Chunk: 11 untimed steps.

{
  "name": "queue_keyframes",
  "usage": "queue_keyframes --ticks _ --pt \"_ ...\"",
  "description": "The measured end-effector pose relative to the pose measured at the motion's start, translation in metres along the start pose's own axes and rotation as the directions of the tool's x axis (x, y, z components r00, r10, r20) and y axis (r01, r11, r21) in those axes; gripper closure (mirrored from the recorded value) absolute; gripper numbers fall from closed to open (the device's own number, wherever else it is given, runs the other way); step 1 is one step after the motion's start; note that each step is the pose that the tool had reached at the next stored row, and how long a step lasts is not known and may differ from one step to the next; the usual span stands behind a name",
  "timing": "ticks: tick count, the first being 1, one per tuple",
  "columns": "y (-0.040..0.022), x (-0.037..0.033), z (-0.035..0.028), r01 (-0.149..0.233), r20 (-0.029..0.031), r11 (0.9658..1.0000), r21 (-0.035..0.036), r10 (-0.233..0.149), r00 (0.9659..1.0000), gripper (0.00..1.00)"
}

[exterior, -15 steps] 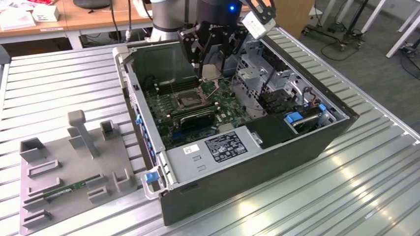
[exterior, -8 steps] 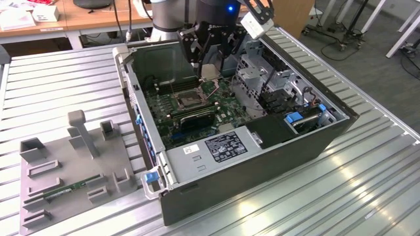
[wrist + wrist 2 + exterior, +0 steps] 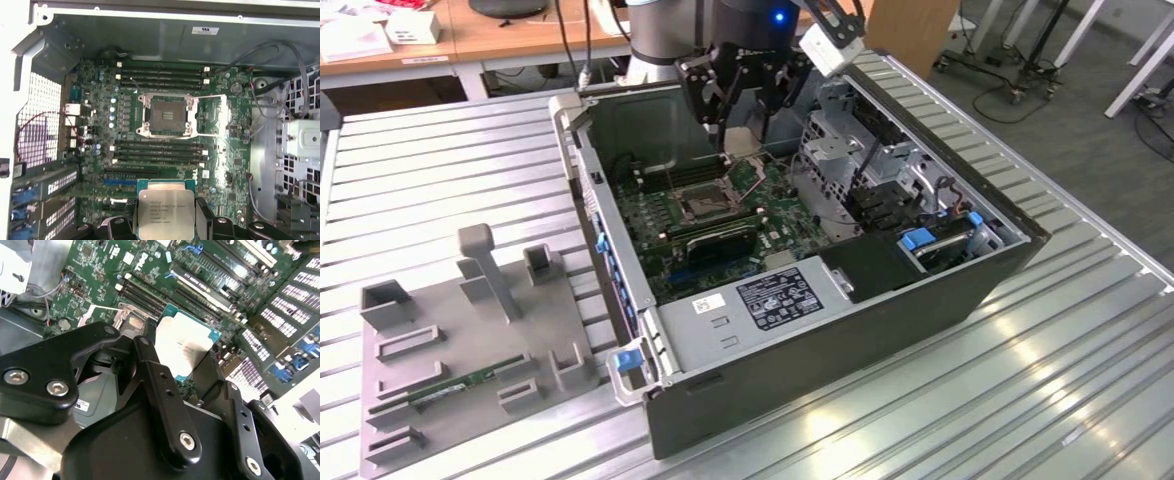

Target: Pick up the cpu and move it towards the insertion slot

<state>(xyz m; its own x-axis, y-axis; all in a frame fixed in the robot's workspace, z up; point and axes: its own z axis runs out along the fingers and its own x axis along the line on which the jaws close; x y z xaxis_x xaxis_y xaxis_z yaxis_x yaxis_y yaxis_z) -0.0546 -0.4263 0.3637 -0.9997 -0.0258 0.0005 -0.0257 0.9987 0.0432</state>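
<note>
My gripper (image 3: 742,118) hangs inside the open computer case, shut on the cpu (image 3: 165,212), a silvery square chip with a pale teal rim. In both wrist views the black fingers (image 3: 205,216) press on two opposite edges of the cpu (image 3: 184,344). The insertion slot (image 3: 167,115) is a square socket with a dark centre and an open silver frame on the green board. It lies uncovered a short way from the held chip. In the exterior view the insertion slot (image 3: 700,201) sits below the gripper, toward the near side, and the cpu (image 3: 744,145) is a small pale patch at the fingertips.
Long black memory slots (image 3: 160,150) run on both sides of the socket. The case walls (image 3: 594,190) and a drive cage (image 3: 854,170) enclose the board. On the slatted metal table, a grey fixture tray (image 3: 460,350) at the exterior view's left carries a green memory stick (image 3: 460,385).
</note>
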Motion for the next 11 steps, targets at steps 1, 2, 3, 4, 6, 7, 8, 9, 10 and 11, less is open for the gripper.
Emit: queue_keyframes --ticks 1,2,3,4,6,7,8,9,10,11 --pt "0.0023 -0.0004 0.0009 0.000 -0.0001 1.0000 0.0002 0.000 1.0000 0.46" --pt "0.0046 -0.0007 0.0021 0.000 0.0000 1.0000 0.0001 0.000 1.0000 0.46" --pt "0.0066 -0.0010 0.0031 0.000 0.0000 1.0000 0.0000 0.000 1.0000 0.46" --pt "0.0090 -0.0014 0.0044 0.000 0.0000 1.0000 0.0000 0.000 1.0000 0.46" --pt "0.0125 -0.0018 0.0066 -0.002 0.0000 1.0000 0.0002 0.002 1.0000 0.46" --pt "0.0137 -0.0021 0.0078 -0.004 0.0001 1.0000 0.0000 0.004 1.0000 0.46" --pt "0.0148 -0.0023 0.0089 -0.006 0.0002 1.0000 0.0000 0.006 1.0000 0.46" --pt "0.0159 -0.0025 0.0100 -0.008 0.0002 1.0000 0.0001 0.008 1.0000 0.46" --pt "0.0172 -0.0028 0.0113 -0.009 0.0004 1.0000 0.0000 0.009 1.0000 0.46" --pt "0.0185 -0.0030 0.0125 -0.011 0.0004 0.9999 0.0001 0.011 0.9999 0.46"
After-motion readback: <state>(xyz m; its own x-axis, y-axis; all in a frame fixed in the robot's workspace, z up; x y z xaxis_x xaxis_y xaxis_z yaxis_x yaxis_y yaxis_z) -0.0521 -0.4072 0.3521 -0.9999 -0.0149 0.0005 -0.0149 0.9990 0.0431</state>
